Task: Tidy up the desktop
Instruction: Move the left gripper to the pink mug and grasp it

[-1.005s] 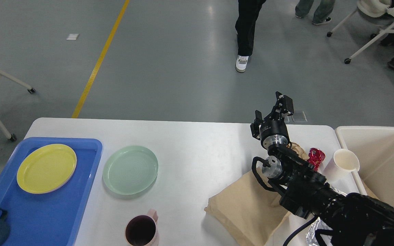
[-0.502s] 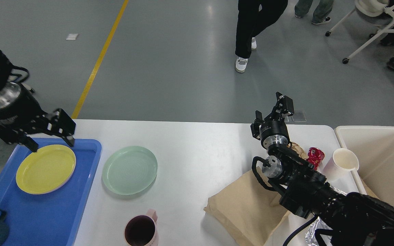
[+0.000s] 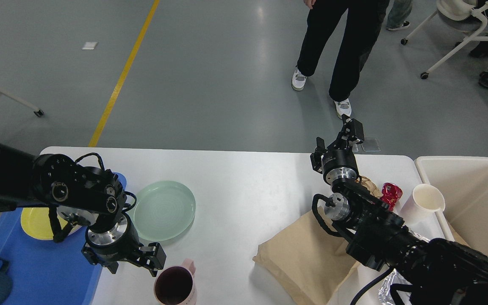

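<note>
Left gripper (image 3: 134, 262) spread open, empty, low over the desktop (image 3: 244, 186) beside the pink mug (image 3: 176, 286).

Mug sits just right of the fingers, handle toward the far side; green plate (image 3: 163, 210) behind, blue tray (image 3: 53, 271) to the left. Left arm is clearly the nearer. Right gripper (image 3: 340, 137) hangs far-right above the paper bag (image 3: 307, 258); jaws are open. Mug is close to the near table edge, with open room mid-table.

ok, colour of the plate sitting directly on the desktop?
Pale mint green plate, on the white desktop; head view.
</note>
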Robot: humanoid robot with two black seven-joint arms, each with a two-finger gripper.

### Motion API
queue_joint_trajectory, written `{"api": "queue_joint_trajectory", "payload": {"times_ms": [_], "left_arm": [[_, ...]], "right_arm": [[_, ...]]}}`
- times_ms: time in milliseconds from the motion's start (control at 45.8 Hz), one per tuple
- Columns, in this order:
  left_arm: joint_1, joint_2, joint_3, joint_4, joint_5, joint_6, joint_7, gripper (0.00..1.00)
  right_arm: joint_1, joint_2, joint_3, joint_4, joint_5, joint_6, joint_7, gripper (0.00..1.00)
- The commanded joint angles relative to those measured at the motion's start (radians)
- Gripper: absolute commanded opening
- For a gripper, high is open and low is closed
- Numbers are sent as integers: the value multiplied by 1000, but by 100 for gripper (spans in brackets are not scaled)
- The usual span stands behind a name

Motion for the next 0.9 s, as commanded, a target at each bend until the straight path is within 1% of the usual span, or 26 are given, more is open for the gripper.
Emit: {"api": "queue_joint_trajectory", "payload": {"times_ms": [0,393,459,568,633,874], "left_arm": [[47,-29,-24,-3,-9,74,6,92],[66,-33,-51,-9,-43,81,6,92],[85,-43,-51,-8,-43,91,6,92],[113,-61,-51,-8,-43,143,4,92],[127,-64,-51,-8,-43,160,4,92],[148,-70,-39,-6,-29,170,6,91]], "right_arm": [[0,0,0,0,0,0,0,100],[0,0,0,0,0,0,0,100],[0,0,0,0,0,0,0,100],[0,1,0,0,0,0,0,100],[0,0,0,0,0,0,0,100],[0,0,0,1,0,0,0,100]]}}
